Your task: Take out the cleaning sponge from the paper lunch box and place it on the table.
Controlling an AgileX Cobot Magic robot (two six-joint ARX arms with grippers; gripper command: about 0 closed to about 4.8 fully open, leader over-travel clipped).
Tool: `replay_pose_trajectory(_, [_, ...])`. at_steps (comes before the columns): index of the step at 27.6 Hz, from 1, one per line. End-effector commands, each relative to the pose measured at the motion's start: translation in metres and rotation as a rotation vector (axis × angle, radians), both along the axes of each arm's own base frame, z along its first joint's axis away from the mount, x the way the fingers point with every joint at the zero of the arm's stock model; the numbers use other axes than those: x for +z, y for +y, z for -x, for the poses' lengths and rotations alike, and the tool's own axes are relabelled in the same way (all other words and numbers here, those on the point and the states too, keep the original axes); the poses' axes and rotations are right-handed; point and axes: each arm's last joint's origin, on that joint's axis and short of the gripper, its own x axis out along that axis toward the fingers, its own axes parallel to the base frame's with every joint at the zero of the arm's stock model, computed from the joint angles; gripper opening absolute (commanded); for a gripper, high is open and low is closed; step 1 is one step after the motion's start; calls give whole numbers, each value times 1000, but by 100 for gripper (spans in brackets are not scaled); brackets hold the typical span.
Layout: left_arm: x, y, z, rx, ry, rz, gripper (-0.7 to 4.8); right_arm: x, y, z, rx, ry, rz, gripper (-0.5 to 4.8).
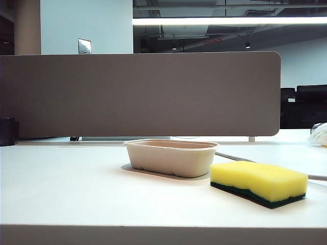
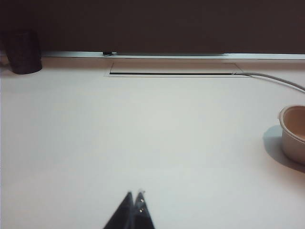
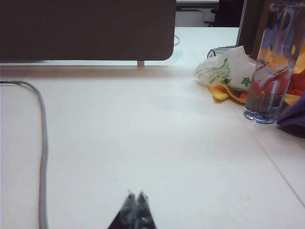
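Observation:
The yellow cleaning sponge [image 1: 259, 182] with its dark green layer underneath lies flat on the off-white table [image 1: 66, 189], just right of the paper lunch box [image 1: 171, 156]. The beige box stands upright and nothing shows above its rim. An edge of the box [image 2: 293, 133] shows in the left wrist view. My left gripper [image 2: 135, 194] is shut, holds nothing and hovers low over bare table well away from the box. My right gripper [image 3: 136, 194] is shut and holds nothing, over bare table; neither sponge nor box appears in its view. Neither gripper shows in the exterior view.
A tall grey-brown partition [image 1: 138, 94] closes off the back of the table. A grey cable [image 3: 43, 152] runs across the surface. A dark cup [image 2: 21, 51] stands at the far left. A plastic bag [image 3: 224, 71], a clear bottle [image 3: 271, 67] and coloured items crowd the far right.

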Motion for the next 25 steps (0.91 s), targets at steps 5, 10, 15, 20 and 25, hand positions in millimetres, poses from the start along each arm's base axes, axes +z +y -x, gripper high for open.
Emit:
replay_pose_trajectory(5, [-1,0,0,0,9,-2,-5,1,0,0,13,-10,2,-8])
replay_pose_trajectory(10, [-1,0,0,0,14,-3,-5,0,0,0,14,0,2,-8])
replay_pose_trajectory(15, [-4,0,0,0,44,-4,-5,-1,0,0,14,13,2,-8])
replay_pose_trajectory(20, [-4,0,0,0,47,-5,-5,-1,0,0,14,12,1,-8])
replay_pose_trajectory(25, [-4,0,0,0,47,-5,-5,-1,0,0,13,12,1,-8])
